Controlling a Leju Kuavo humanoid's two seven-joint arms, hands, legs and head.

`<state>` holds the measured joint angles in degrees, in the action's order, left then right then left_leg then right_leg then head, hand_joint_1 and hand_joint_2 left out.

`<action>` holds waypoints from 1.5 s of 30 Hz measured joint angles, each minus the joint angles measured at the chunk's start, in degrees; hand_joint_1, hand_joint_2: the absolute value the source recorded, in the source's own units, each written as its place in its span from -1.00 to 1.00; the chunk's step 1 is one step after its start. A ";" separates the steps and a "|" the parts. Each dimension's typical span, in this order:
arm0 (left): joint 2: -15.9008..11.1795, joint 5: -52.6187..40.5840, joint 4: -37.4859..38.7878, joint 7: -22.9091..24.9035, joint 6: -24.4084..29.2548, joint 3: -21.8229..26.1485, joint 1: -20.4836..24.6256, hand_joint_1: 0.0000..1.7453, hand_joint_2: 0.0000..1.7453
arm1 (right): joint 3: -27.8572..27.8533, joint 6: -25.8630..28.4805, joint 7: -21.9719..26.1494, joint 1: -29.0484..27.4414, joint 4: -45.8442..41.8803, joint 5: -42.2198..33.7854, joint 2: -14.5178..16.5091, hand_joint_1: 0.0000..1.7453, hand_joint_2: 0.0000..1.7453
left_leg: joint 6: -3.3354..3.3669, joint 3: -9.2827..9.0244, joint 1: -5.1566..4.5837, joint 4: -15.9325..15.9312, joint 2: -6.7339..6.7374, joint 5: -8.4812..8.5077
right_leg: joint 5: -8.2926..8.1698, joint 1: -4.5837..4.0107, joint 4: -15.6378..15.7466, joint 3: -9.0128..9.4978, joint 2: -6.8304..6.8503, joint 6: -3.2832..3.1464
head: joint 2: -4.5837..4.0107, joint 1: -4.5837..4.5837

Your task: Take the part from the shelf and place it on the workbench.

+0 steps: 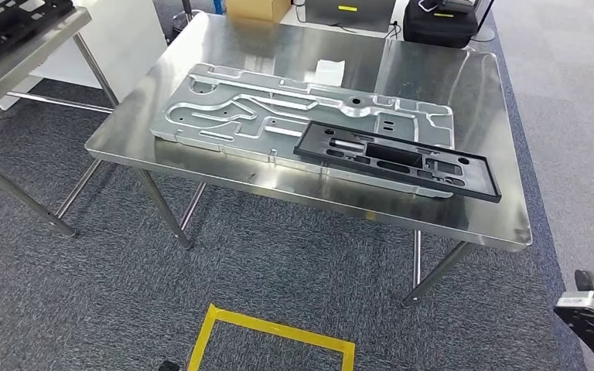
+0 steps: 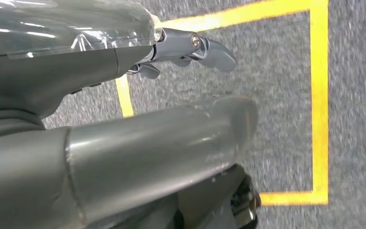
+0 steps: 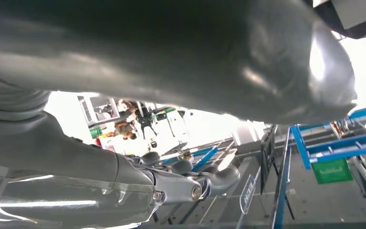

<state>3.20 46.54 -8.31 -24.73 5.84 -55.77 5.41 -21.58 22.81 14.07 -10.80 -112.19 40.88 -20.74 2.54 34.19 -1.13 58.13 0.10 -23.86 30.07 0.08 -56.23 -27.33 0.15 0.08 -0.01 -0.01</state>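
A steel workbench stands ahead of the robot on grey carpet. On it lies a large silver plate with milled channels. A black part, a long flat frame with cut-outs, rests partly on the plate's edge toward four o'clock and partly on the bench top, its long side running from ten o'clock to four o'clock.

At ten o'clock in the head view a second table carries another black frame. At twelve o'clock behind the bench sit a cardboard box and a black case. Yellow tape marks a square on the carpet at six o'clock.

The left hand hangs over the carpet and tape; its fingers are lightly curled, spread from the thumb, holding nothing. The right hand points toward blue racking with a green bin; its fingers are loosely bent with nothing between them.
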 joint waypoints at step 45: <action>-0.14 1.42 0.02 0.37 1.01 -1.30 0.17 -1.00 -1.00 | 12.35 -0.92 5.61 -7.03 8.31 0.15 18.13 -1.00 -1.00 | -2.10 -7.94 1.35 -0.32 -0.41 -7.59 | -5.91 0.36 -2.22 -8.39 0.59 0.58 | 0.00 -0.42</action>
<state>3.06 47.95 -8.28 -24.36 6.85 -57.07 5.58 -9.23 21.89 19.68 -17.84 -103.88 41.02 -2.61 0.44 26.26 0.23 57.82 -0.31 -31.45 24.15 0.44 -58.45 -35.72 0.74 0.66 -0.01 -0.42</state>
